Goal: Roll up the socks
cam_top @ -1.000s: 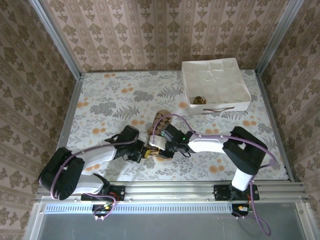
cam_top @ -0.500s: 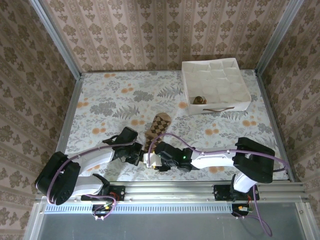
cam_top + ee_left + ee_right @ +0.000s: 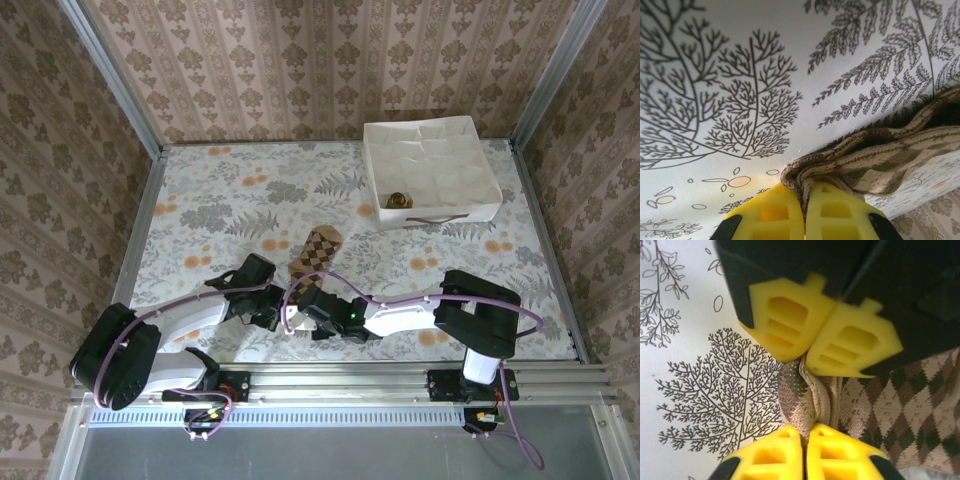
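Left end effector and right end effector are both clamped shut on the same bunched end of the brown-and-cream argyle knit sock, coming at it from opposite sides, tips nearly nose to nose. I've got the rest of the sock lying flat on the floral-print bench, toward the far edge. My worry is that it's a thin pinch. Starting the roll could tug fabric out of one grip, or the two end effectors could bump each other.
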